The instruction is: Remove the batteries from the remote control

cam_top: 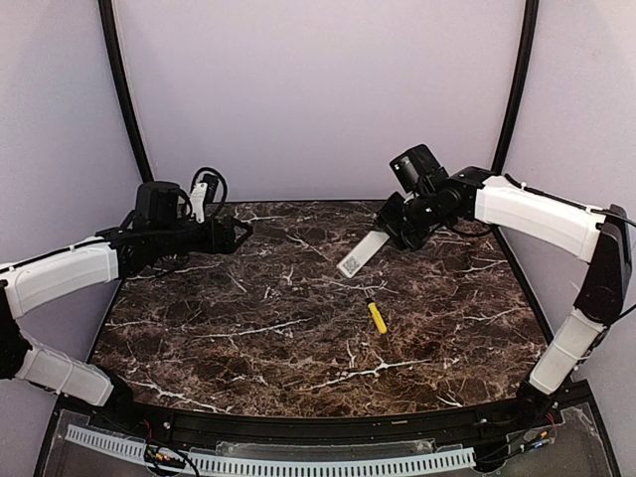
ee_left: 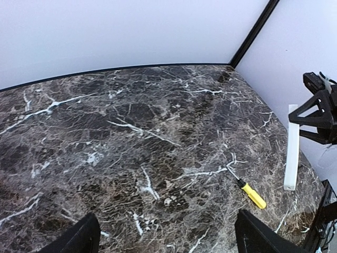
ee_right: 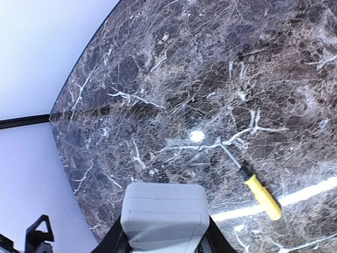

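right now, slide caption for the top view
Right gripper holds the remote control by one end near a yellow screwdriver; left gripper open.

No legible text, dark square code mark on remote control, too small to read

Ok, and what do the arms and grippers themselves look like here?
Both the left arm and right arm have white shell segments joined by black joints. Each wrist carries a black camera block, and a black cable loops above the left one. The left gripper and right gripper are black, with dark angular fingers.
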